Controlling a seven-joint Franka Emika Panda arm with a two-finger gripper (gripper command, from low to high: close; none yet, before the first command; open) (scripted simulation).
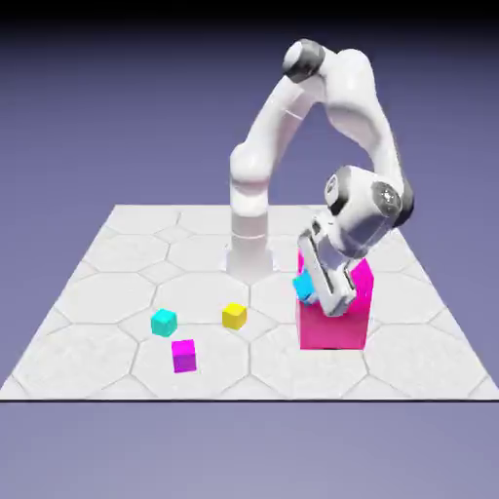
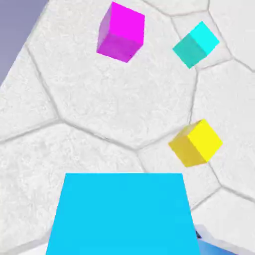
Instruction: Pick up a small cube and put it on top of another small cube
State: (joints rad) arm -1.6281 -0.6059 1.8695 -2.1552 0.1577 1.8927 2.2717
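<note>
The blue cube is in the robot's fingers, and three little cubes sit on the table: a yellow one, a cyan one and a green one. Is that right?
Almost. The blue cube is held in the gripper, and the yellow cube and cyan cube sit on the table. But the third little cube is magenta, not green, as the exterior view shows.

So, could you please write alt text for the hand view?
A bright blue cube, held in the shut claw, fills the bottom of the picture. Beyond it on the pale tiled table lie a small yellow cube, a cyan cube and a small magenta cube.
</note>
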